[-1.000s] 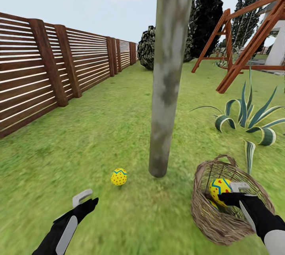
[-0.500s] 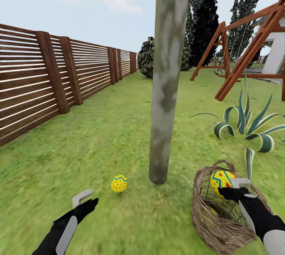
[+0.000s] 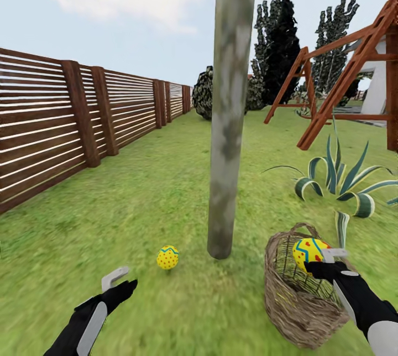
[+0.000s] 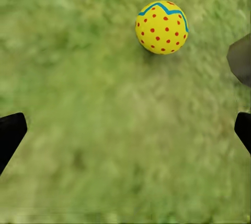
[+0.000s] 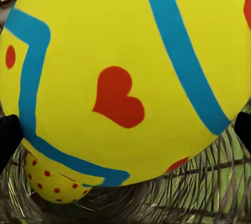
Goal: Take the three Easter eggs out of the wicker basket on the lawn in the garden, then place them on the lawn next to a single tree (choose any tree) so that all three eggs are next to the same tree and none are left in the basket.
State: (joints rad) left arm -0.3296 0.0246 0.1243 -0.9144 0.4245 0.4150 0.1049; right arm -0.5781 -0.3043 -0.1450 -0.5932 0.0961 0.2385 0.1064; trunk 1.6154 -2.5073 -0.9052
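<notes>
Yellow heart-patterned egg [image 3: 309, 250] clamped by right gripper [image 3: 325, 265]; round open-weave wicker basket [image 3: 296, 303] beneath.

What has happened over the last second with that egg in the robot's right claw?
The right gripper, shut on the heart-patterned egg, has lifted it from just inside the wicker basket up to rim height. A dotted egg remains in the basket below it. The egg on the lawn beside the tree and the open left gripper stayed put; the camera tilted slightly.
</notes>
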